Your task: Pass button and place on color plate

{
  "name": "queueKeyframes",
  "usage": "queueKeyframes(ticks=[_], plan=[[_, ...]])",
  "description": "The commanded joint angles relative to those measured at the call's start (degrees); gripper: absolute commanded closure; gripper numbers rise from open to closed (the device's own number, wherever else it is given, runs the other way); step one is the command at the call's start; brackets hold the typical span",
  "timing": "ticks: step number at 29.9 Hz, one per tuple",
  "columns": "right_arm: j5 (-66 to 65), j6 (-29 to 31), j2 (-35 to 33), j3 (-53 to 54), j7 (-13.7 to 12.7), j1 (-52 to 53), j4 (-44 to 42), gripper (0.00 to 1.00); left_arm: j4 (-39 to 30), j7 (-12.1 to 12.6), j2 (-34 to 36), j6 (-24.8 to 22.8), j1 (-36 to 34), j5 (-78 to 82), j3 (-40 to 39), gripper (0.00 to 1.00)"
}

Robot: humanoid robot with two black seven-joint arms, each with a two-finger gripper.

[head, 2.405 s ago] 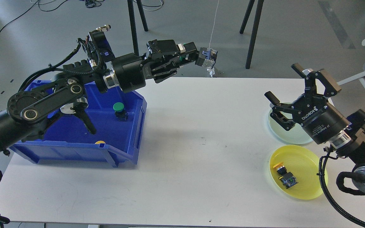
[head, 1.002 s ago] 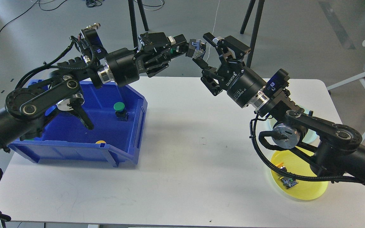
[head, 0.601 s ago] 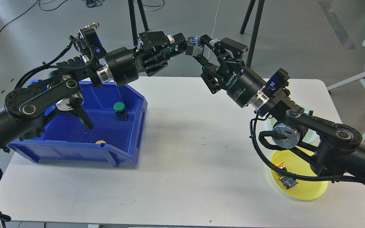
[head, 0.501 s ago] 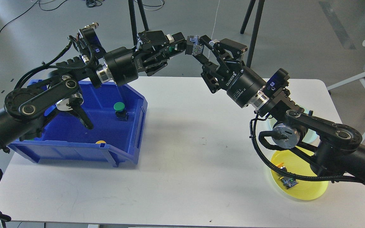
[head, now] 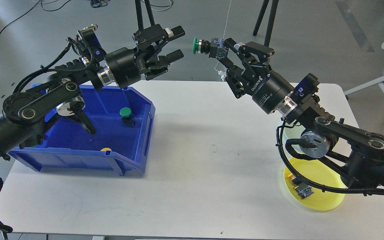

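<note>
A green push button (head: 204, 46) hangs in the air above the table's far edge, held by its body in my right gripper (head: 224, 49), which is shut on it. My left gripper (head: 176, 42) is open and empty, a short way to the left of the button's green cap. A yellow plate (head: 325, 198) at the front right holds a yellow button (head: 299, 188). A pale green plate (head: 289, 132) is mostly hidden behind my right arm.
A blue bin (head: 88, 156) stands on the left of the white table (head: 195, 160). It holds another green button (head: 126, 116) and a yellow one (head: 105, 150) near its front wall. Tripod legs stand behind the table.
My right gripper closed on the green button while my left gripper opened and let it go. The left arm drew back left; the right arm shifted right with the button.
</note>
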Motion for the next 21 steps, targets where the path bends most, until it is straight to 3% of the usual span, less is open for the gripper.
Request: queueKeyframes(ticks=[1,7,14,17,21], plan=[[0.2,-0.2,-4.3,6.2,0.0,-7.2,0.7,0.99,0.1,0.0,-0.1,0.0,0.1,-0.1,0.0,0.16],[13.4,-0.3,-5.1,18.9,0.0,-23.1,-5.5,0.99,0.8,0.0,-0.3,0.0,0.1,-1.0,0.0,0.15],[24.6,-10.3,-3.0,18.4,-0.1,-24.8,-15.7,0.99,1.2,0.0,-0.4,0.0,0.1,-1.0,0.0,0.15],[24.0,-12.5,0.7,18.4,-4.5,-24.2,-17.9,0.99,1.2,0.0,-0.4,0.0,0.1,-1.0,0.0,0.15],[23.8,-13.3,2.1,18.0,-8.7,-22.4,-20.0,0.90,1.1,0.0,-0.4,0.0,0.1,-1.3,0.0,0.14]])
